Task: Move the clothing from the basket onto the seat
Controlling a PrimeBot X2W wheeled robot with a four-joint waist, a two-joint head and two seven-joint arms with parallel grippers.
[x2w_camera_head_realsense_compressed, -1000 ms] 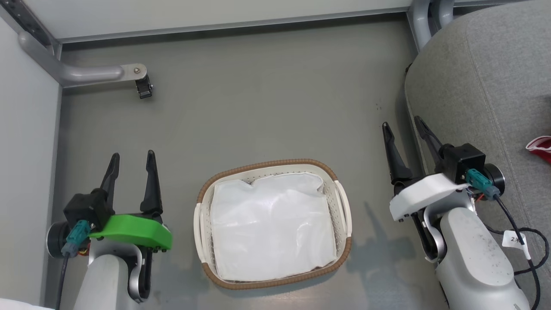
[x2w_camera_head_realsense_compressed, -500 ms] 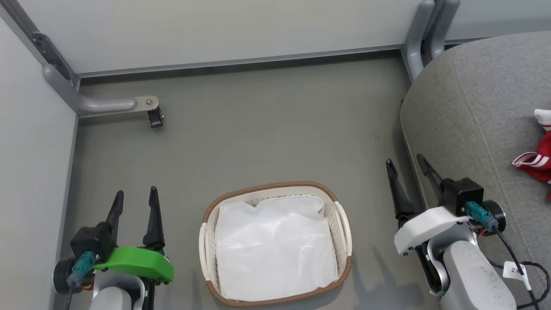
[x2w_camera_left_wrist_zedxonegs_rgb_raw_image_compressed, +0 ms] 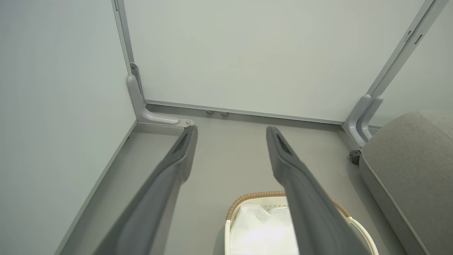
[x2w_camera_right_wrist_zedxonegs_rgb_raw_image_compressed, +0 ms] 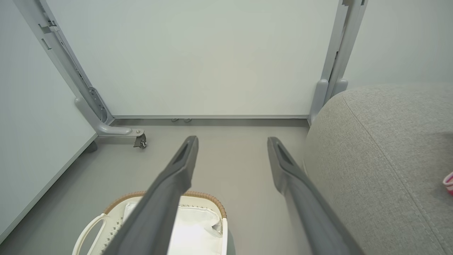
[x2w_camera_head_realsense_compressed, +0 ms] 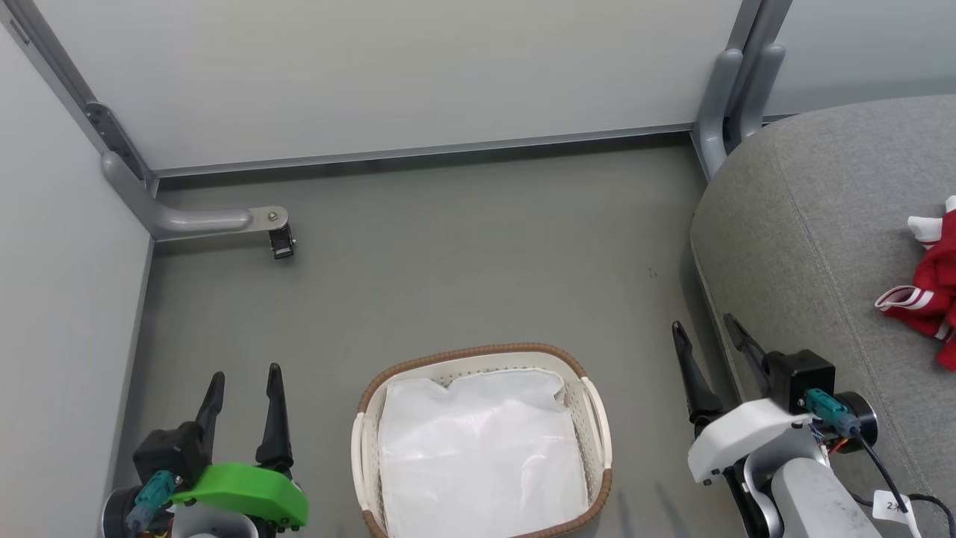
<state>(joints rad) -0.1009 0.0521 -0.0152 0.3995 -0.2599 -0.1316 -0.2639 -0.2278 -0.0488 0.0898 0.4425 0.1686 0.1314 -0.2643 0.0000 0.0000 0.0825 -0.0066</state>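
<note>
**Left gripper** (x2w_camera_head_realsense_compressed: pixel 246 373): seen at the lower left of the head view, over the floor (x2w_camera_head_realsense_compressed: pixel 463 261). It is left of the basket (x2w_camera_head_realsense_compressed: pixel 470 351) and apart from it. The jaws are spread, with nothing between them, and they point toward the back wall (x2w_camera_head_realsense_compressed: pixel 418 75).

**Right gripper** (x2w_camera_head_realsense_compressed: pixel 702 323): seen at the lower right of the head view, between the basket and the seat (x2w_camera_head_realsense_compressed: pixel 806 246). The jaws are spread, with nothing between them. In the head view, the outer jaw overlaps the seat's near edge. Whether it touches the seat cannot be told.

**Basket**: stands on the floor between the two grippers. A white liner (x2w_camera_head_realsense_compressed: pixel 478 456) lies inside it. The bottom edge of the head view cuts off its near end.

**Clothing** (x2w_camera_head_realsense_compressed: pixel 930 299): red fabric with white trim, bunched on top of the seat at the right edge of the head view. The frame cuts it off in part. It is well apart from the basket and from both grippers.

**Surroundings**: a grey frame foot (x2w_camera_head_realsense_compressed: pixel 224 219) with a small caster rests on the floor at the back left corner.
</note>
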